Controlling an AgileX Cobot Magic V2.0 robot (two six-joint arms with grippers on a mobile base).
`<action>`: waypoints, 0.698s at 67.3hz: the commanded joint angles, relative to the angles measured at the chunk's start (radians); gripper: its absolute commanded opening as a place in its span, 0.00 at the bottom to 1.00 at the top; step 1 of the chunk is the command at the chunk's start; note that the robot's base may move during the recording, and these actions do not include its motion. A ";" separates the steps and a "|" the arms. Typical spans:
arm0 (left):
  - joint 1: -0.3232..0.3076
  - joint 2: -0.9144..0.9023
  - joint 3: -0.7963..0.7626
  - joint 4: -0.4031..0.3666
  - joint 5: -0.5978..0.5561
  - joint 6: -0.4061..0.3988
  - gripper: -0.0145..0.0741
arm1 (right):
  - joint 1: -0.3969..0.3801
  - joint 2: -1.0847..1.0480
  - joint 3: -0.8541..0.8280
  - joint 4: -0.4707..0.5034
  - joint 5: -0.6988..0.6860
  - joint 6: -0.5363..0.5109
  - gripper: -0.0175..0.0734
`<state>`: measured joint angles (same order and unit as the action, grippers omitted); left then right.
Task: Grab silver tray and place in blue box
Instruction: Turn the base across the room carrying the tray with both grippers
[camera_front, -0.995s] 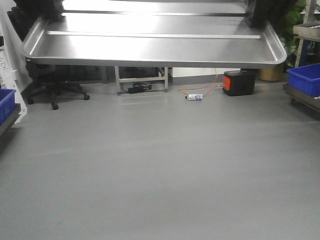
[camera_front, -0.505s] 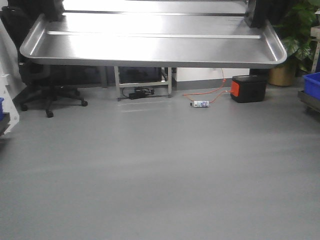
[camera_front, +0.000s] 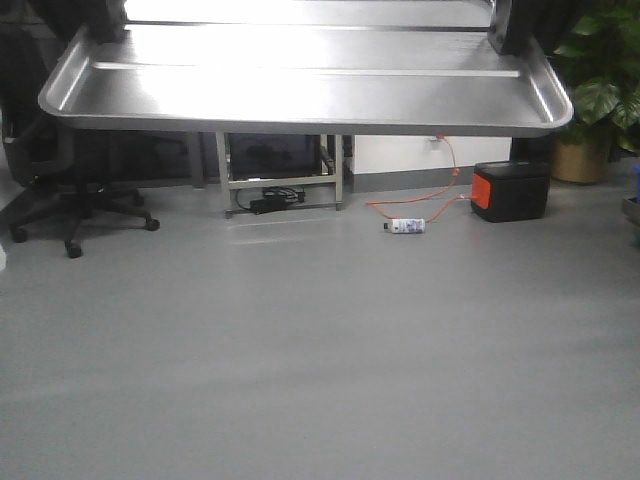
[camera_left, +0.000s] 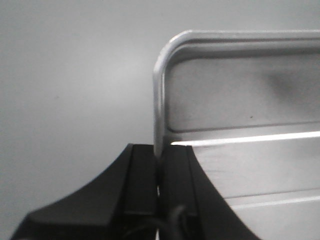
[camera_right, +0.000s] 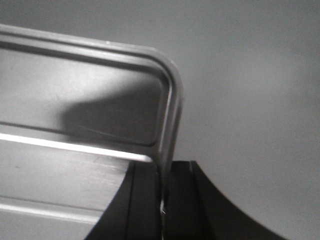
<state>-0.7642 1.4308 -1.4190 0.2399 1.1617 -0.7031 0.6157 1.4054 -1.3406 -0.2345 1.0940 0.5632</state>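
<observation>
The silver tray (camera_front: 300, 95) is held up in the air across the top of the front view, its ridged base showing. My left gripper (camera_left: 159, 165) is shut on the tray's left rim (camera_left: 157, 100). My right gripper (camera_right: 162, 180) is shut on the tray's right rim (camera_right: 172, 115). In the front view the dark left gripper (camera_front: 100, 20) and right gripper (camera_front: 510, 25) show at the tray's two ends. The blue box is almost out of view.
Bare grey floor (camera_front: 320, 350) lies ahead. Beyond it stand a black office chair (camera_front: 70, 190) at left, a metal frame stand (camera_front: 280, 165), a bottle on the floor (camera_front: 405, 226), a black and orange box (camera_front: 510, 190) with an orange cable, and a potted plant (camera_front: 600, 90).
The view has moved forward: the chair slid left, the black and orange box slid right and grew. The blue crate at the left edge has left the view, and the one at the right edge almost has. The tray stays gripped.
</observation>
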 joint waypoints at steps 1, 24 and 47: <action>-0.003 -0.037 -0.032 0.047 0.004 0.012 0.05 | -0.004 -0.039 -0.032 -0.078 -0.009 -0.021 0.26; -0.003 -0.037 -0.032 0.045 0.004 0.012 0.05 | -0.005 -0.039 -0.032 -0.080 -0.009 -0.021 0.26; -0.003 -0.037 -0.032 0.043 0.004 0.012 0.05 | -0.005 -0.039 -0.032 -0.080 -0.009 -0.021 0.26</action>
<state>-0.7642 1.4308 -1.4190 0.2358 1.1617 -0.7031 0.6157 1.4054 -1.3406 -0.2362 1.0963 0.5632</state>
